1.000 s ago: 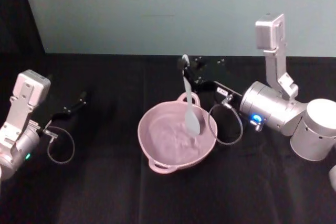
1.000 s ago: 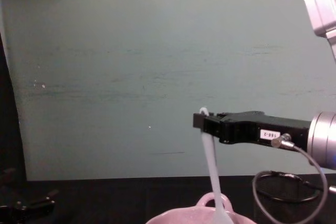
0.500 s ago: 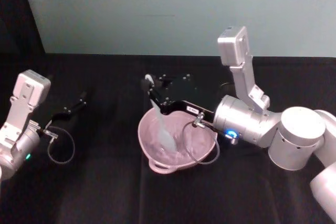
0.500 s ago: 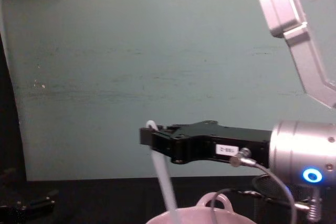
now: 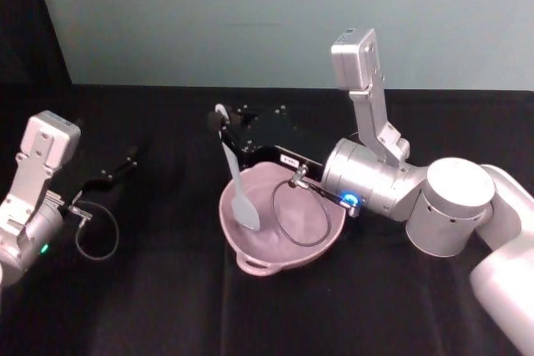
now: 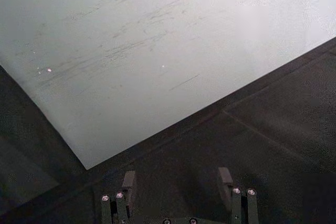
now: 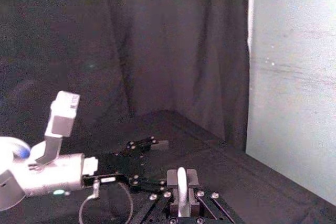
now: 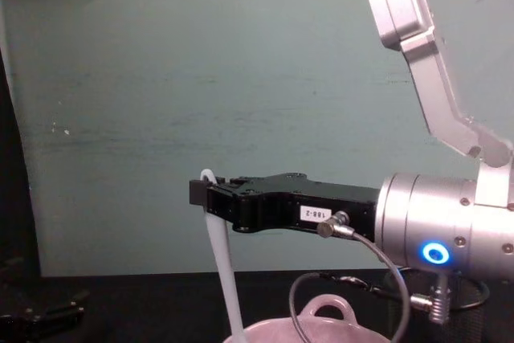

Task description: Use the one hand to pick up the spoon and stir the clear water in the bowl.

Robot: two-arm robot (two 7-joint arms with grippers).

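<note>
One spoon (image 5: 238,179), one bowl (image 5: 327,238) and two claws are counted, over a black desk (image 5: 167,306). The spoon is held near upright: its long axis runs almost vertically, with the rounded handle end pointed up and the blade pointed down into the bowl. A slight lean is seen in the chest view, where the handle slants a little to the right as it descends. The blade is placed inside the bowl's left part, close to the left rim; whether it touches the bowl's floor cannot be told. The bowl is set on the desk near its middle, with a small loop handle at the near rim and another at the far rim. The right claw (image 5: 222,122) is pinched on the spoon's handle near the top, the rounded end left showing just above the fingers. This claw is stretched out level from the right, above the bowl's far-left rim. The left claw (image 6: 176,182) is parked well apart at the desk's left side, its fingers spread with nothing between them
</note>
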